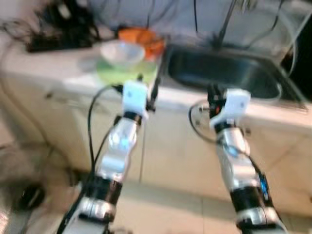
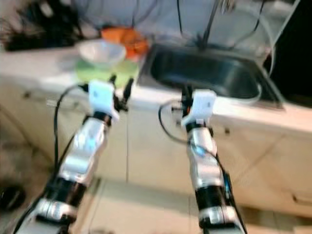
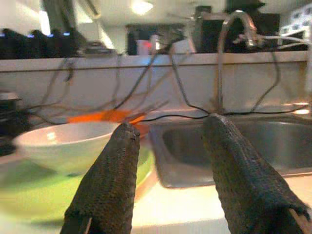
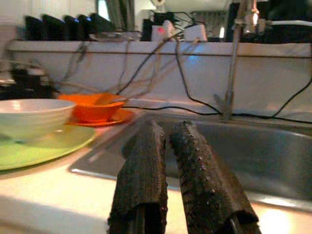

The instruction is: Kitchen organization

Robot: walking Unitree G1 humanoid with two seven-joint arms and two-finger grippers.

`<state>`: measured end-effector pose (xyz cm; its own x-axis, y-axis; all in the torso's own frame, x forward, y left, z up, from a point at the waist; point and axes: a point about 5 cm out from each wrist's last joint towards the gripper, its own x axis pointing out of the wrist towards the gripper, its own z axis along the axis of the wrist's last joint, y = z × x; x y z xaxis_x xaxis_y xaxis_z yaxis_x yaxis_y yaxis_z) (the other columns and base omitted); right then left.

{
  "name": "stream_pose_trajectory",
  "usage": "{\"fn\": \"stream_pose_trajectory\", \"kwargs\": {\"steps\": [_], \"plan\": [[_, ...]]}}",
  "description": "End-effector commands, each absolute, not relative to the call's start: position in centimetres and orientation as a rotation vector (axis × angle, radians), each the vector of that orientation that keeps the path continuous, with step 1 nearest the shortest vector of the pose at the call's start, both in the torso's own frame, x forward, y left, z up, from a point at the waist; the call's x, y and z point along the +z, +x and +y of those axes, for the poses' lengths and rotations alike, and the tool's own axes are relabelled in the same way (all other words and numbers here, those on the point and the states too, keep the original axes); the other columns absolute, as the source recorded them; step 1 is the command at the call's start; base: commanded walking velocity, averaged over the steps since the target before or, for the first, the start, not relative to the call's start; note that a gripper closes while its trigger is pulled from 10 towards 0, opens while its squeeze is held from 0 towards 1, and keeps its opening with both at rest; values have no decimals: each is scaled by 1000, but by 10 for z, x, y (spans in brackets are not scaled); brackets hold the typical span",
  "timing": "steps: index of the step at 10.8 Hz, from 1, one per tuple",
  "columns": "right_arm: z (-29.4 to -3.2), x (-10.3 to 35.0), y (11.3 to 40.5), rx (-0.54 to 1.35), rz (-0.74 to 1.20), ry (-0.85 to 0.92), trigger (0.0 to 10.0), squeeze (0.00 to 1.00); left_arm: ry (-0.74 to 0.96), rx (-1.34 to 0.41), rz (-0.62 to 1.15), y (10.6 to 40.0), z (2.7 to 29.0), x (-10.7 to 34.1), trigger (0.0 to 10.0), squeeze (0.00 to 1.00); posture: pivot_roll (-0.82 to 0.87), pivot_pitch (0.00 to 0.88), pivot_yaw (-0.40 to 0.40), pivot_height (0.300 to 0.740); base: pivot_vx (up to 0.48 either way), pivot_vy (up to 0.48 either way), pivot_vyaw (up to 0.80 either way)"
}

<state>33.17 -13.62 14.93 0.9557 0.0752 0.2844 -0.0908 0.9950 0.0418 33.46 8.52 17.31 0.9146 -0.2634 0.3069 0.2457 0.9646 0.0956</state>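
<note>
Both eye views look forward and down from the head, over the two arms, at the desk (image 1: 58, 68) edge and sink (image 1: 222, 73); they are blurred and share nearly the same scene, slightly offset sideways. Each wrist view sits low at desk height, close behind its own fingers, facing the back wall. The left hand (image 3: 170, 146) view and the right hand (image 4: 168, 141) view share the bowl (image 3: 68, 144), green plate (image 4: 44, 146), sink and tap (image 3: 229, 53).
</note>
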Motion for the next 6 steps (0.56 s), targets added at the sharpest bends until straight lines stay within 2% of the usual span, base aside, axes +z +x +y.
{"fn": "stream_pose_trajectory", "kwargs": {"steps": [1,3,4,6], "plan": [[-143,142,331,60,-256,56,10000,0,46,-267,-294,334,87,167,10000,0,38,24,-53,740,0,0,0],[-143,122,330,98,-180,28,10000,0,77,-235,-196,331,102,138,10000,0,44,25,-55,740,0,0,0],[-150,108,330,99,-123,-2,10000,0,146,-209,-122,331,110,119,10000,0,47,23,-59,740,0,0,0],[-154,67,317,111,44,20,10000,0,82,-184,160,315,132,60,10000,0,47,25,-59,740,0,0,0]]}}
